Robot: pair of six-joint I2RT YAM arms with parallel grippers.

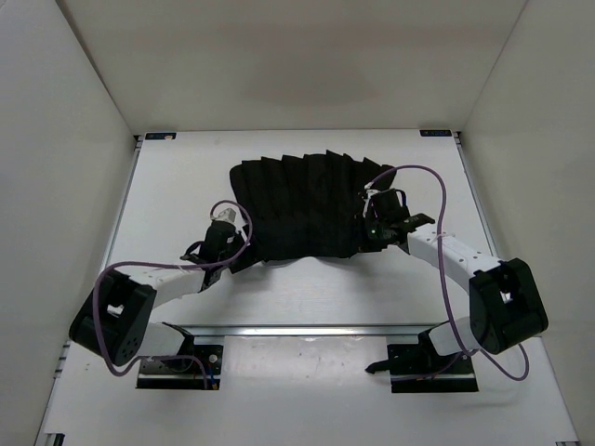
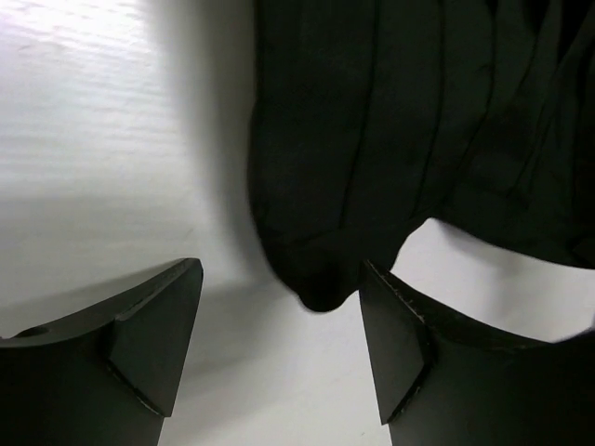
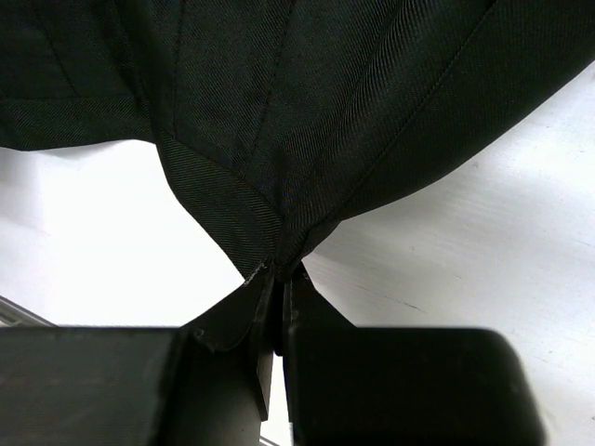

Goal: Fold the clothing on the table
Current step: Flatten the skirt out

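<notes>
Black skirt (image 1: 302, 209) lies centred on the table (image 1: 177, 186), with white margin all round. We find the left gripper (image 2: 281, 279) spread, holding nothing, at the skirt's near-left corner. The right gripper (image 3: 276, 279) pinches the near-right edge.

White left arm (image 1: 173, 282), white right arm (image 1: 447, 253), black joints (image 1: 503, 307), purple cables (image 1: 445, 200), black jaws

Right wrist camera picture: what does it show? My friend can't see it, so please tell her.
The right gripper is shut on a pinched edge of the black pleated garment, low in the middle. The fabric fans upward from the pinch and fills the top, with the white table showing on both sides.
</notes>
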